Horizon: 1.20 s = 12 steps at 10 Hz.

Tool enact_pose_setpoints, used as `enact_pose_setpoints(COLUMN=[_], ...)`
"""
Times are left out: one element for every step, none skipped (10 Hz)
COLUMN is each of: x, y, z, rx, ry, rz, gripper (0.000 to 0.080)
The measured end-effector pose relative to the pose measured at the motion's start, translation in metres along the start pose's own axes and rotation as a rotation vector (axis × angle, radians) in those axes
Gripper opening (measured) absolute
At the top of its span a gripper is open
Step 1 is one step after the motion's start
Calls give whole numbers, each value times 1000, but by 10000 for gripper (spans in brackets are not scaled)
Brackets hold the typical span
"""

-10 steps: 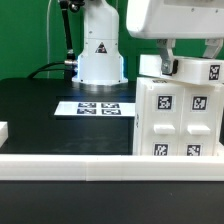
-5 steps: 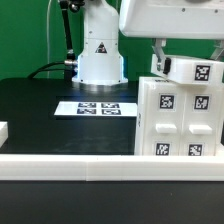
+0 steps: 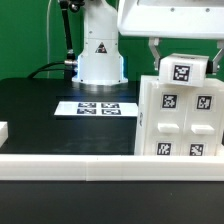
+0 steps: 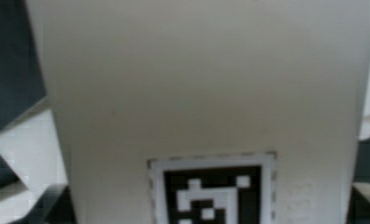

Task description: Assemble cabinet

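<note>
The cabinet [image 3: 180,122], a large white box with several square tags on its front, stands at the exterior view's right. My gripper [image 3: 182,58] hangs just above its top and is shut on a small white tagged block [image 3: 183,72]. One finger shows on each side of the block, whose tag faces the camera. The block sits at or just over the cabinet's top edge; I cannot tell whether they touch. In the wrist view the block [image 4: 200,90] fills the picture, its tag near the gripper [image 4: 208,215]. The cabinet is hidden there.
The marker board [image 3: 100,107] lies flat on the black table in front of the robot's white base [image 3: 100,55]. A long white rail [image 3: 70,165] runs along the front edge. A small white piece [image 3: 3,130] shows at the left edge.
The gripper has turned in place. The held block went from slanted, stretching to the right, to squarely facing the camera above the cabinet.
</note>
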<state>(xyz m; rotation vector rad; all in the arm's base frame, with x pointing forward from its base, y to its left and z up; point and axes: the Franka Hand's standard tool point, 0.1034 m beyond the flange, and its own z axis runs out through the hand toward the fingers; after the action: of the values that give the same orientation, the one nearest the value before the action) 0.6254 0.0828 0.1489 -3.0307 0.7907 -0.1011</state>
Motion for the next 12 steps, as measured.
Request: enact_pose_setpoints(x=[1,2,2,3,3,3,4,4,5,4,4,5], y=[1,2,2,3,3,3,3,4,4,5,5,6], z=[0,0,0,0,0,-1,-1,-1,-1,-1,-1,-1], rx=[-1,-1,1,2,3,6,8,12,12,15,18,24], ry=[1,1,1,0,-1,-3,-6,-9,-10,-17,-26,-43], rz=[114,167,283,375,434,526,623,764,799,945,1041,1216], gripper=[564,564,564,564,564,564,564,564,564,564,564,564])
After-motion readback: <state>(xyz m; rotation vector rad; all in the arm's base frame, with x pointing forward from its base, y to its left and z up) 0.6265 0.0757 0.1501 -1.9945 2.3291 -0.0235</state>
